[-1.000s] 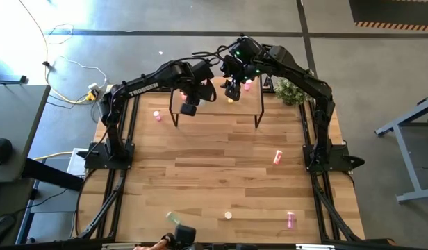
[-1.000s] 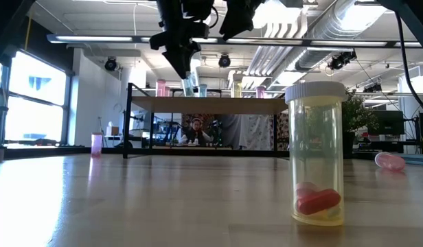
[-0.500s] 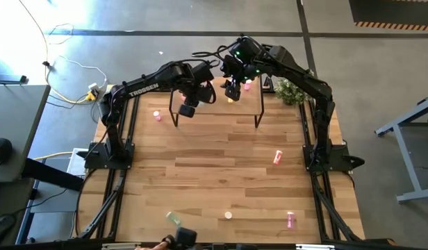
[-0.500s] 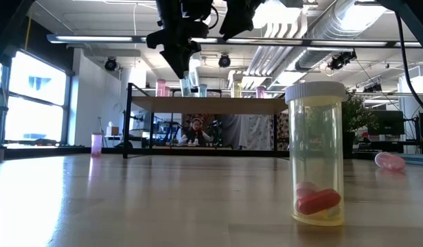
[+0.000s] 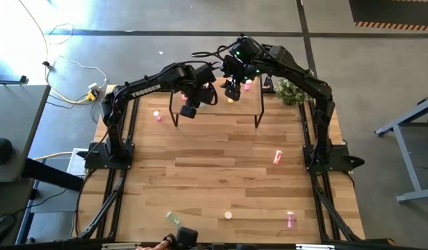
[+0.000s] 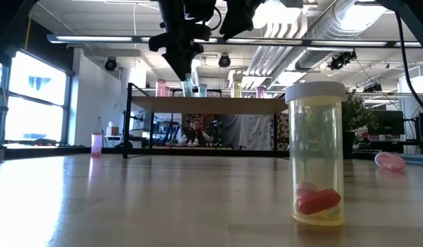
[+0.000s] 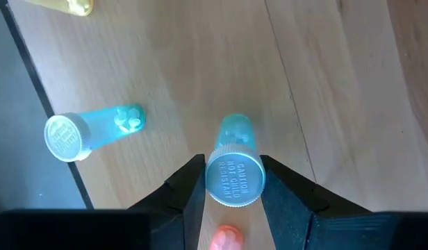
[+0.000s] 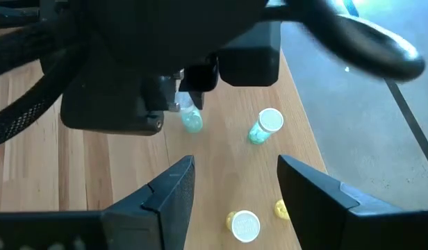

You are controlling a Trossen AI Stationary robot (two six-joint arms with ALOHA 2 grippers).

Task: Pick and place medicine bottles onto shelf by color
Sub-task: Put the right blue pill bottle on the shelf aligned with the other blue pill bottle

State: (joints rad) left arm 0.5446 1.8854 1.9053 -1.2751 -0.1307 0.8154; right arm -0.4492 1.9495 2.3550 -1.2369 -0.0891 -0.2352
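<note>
The left tool is being pinched on a green bottle, held upright over the shelf beside another green bottle, evidently for colour grouping. The right tool is being kept spread nearby.

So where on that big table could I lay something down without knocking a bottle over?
The widest bare stretch is mid-table, between the shelf and the pink bottle. The near edge is sparser: a green bottle, a small one, another pink. The shelf top is crowded, with the left gripper closed on a green bottle and the right gripper open above it.
</note>
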